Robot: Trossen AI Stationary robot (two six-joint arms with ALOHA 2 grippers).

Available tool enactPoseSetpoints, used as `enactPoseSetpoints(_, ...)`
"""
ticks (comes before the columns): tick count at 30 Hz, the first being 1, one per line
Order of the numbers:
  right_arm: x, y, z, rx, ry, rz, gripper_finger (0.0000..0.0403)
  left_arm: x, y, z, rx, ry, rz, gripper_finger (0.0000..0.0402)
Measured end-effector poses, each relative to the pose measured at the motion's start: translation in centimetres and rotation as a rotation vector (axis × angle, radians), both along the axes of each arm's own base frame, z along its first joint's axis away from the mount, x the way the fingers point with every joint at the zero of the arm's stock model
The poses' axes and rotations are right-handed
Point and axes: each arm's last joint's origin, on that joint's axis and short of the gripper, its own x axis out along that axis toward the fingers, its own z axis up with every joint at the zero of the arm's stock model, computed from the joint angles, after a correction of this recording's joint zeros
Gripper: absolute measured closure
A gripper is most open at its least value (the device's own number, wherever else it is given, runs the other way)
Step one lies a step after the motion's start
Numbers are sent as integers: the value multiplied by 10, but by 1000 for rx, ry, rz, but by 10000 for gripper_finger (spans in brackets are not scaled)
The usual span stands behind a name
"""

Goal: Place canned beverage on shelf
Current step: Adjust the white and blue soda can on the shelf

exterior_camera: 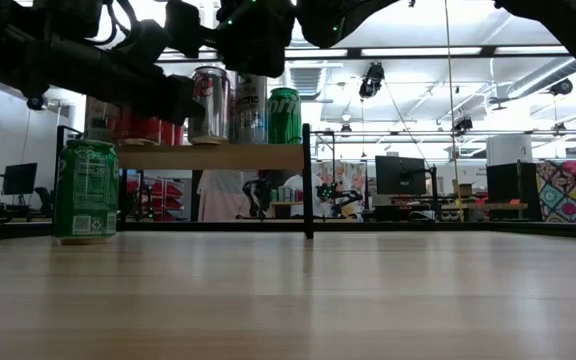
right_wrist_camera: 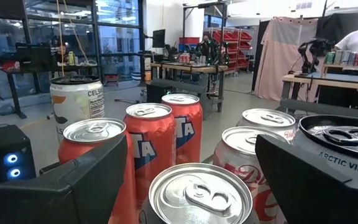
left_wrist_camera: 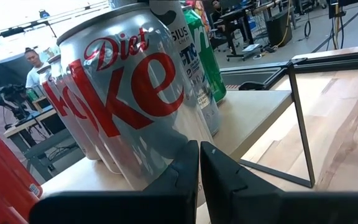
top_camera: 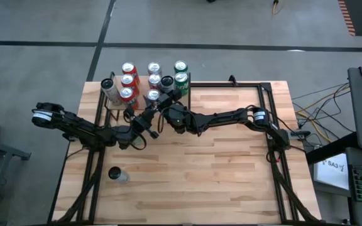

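diet coke can (left_wrist_camera: 129, 93) | crowded shelf (top_camera: 168, 100) | lone can (top_camera: 116, 174) apart

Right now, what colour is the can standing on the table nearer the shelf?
Green, seen best in the low view: the can stands on the tabletop, off the shelf.

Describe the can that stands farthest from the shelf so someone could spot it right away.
Start at the wooden table and find its near left corner. A single pale can with a black top stands there, upright and alone, well apart from the shelf at the far edge, where most of the other cans cluster.
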Motion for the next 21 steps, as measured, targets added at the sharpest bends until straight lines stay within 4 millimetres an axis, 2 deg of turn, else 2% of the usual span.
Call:
enactPoseSetpoints(8,-1,0,3,-19,11,0,62,0,0,0,2,4,0,402)
enactPoseSetpoints(17,-5,9,21,-65,-1,54,62,2,2,1,19,28,14,402)
enactPoseSetpoints(21,-6,9,21,-95,37,29,62,2,5,2,18,24,28,402)
